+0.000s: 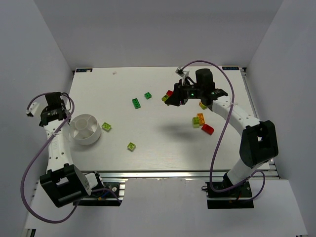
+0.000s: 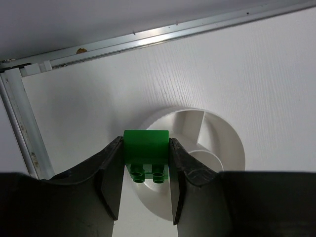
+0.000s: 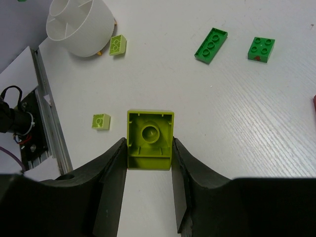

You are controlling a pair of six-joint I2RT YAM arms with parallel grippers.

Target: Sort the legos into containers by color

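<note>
My left gripper [image 2: 145,148] is shut on a dark green brick [image 2: 145,153], studs toward the camera, held above the near rim of the white divided dish [image 2: 224,140]. From above, that dish [image 1: 85,129] sits at the table's left beside the left arm. My right gripper [image 3: 148,143] is shut on a lime green brick [image 3: 149,138] with its hollow underside showing, held above the table's middle back [image 1: 165,98]. Loose on the table lie two dark green bricks [image 1: 137,103] [image 1: 148,96] and two lime ones [image 1: 106,127] [image 1: 131,146].
A red brick [image 1: 169,92] lies just behind the right gripper. To the right of that gripper are a yellow brick [image 1: 202,104], an orange-and-yellow pair [image 1: 199,120] and a red brick [image 1: 207,129]. A metal rail [image 2: 19,123] edges the table beyond the dish.
</note>
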